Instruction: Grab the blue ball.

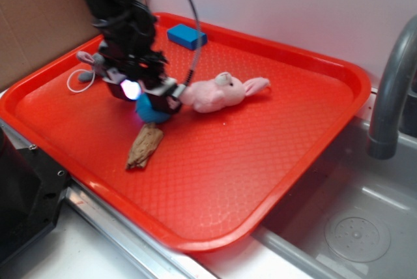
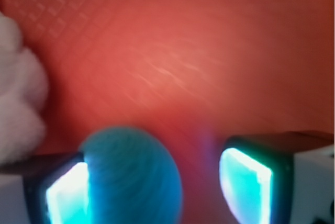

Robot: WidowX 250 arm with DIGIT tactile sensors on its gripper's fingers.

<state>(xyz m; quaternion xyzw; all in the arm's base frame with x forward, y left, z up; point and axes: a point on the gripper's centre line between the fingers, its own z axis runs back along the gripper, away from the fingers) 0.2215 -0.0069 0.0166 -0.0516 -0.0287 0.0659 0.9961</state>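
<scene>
The teal-blue knitted ball point(image 1: 152, 112) sits on the red tray point(image 1: 260, 161), left of centre. My gripper point(image 1: 144, 94) is lowered right over it. In the wrist view the ball point(image 2: 133, 177) lies between my two fingers, against the left finger point(image 2: 65, 195), with a gap of bare tray between it and the right finger point(image 2: 246, 185). The gripper point(image 2: 154, 190) is open around the ball.
A pink plush rabbit point(image 1: 221, 92) lies just right of the ball; its white fur shows at the wrist view's left edge point(image 2: 15, 103). A brown piece point(image 1: 144, 146) lies in front of the ball, a grey plush point(image 1: 91, 64) behind left, a blue block point(image 1: 187, 36) at the back. A sink and faucet point(image 1: 391, 90) stand right.
</scene>
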